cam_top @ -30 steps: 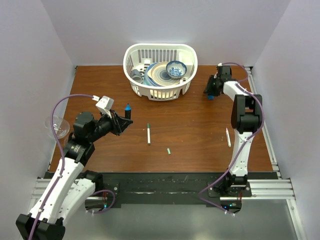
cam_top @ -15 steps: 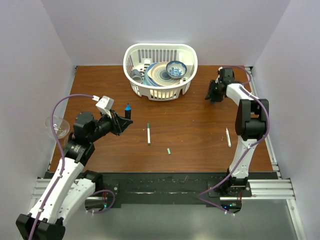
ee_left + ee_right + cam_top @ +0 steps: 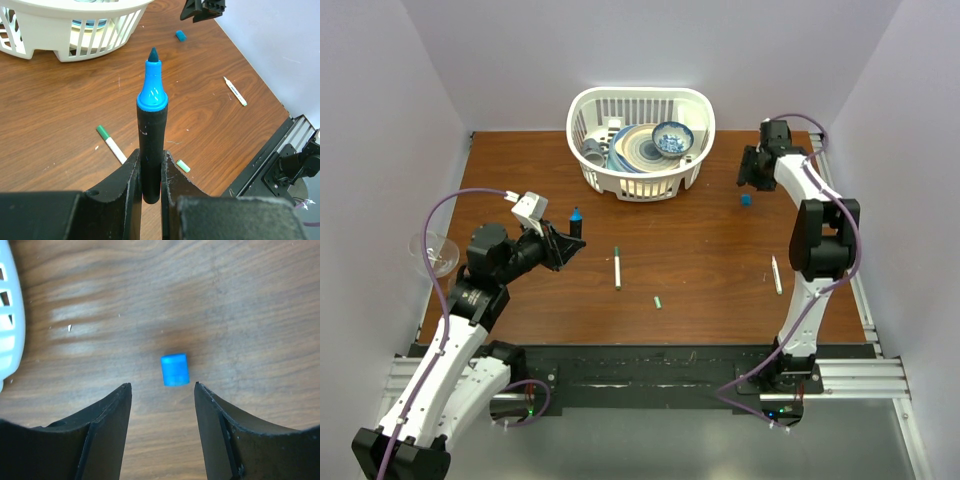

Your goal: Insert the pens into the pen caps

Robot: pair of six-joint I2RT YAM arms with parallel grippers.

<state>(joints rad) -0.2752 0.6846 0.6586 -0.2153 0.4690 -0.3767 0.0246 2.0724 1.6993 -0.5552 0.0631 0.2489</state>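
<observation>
My left gripper (image 3: 567, 242) (image 3: 150, 159) is shut on a thick black marker (image 3: 151, 145) with a bare blue tip (image 3: 575, 215), held upright above the table's left side. A thin white pen (image 3: 617, 268) (image 3: 114, 147) with a green end lies mid-table. A loose green cap (image 3: 659, 301) (image 3: 183, 166) lies near it. A second white pen (image 3: 776, 274) (image 3: 235, 91) lies at the right. My right gripper (image 3: 748, 182) (image 3: 162, 387) is open and empty, just above a small blue cap (image 3: 746, 199) (image 3: 174, 369) that lies on the table.
A white basket (image 3: 695, 110) (image 3: 65, 50) holding plates and a bowl stands at the back centre; its edge shows in the right wrist view (image 3: 5, 315). A clear cup (image 3: 433, 250) sits past the table's left edge. Walls close both sides.
My right gripper has drawn back toward the far right corner. The blue cap now lies uncovered on the table in front of it. The left arm has not moved.
</observation>
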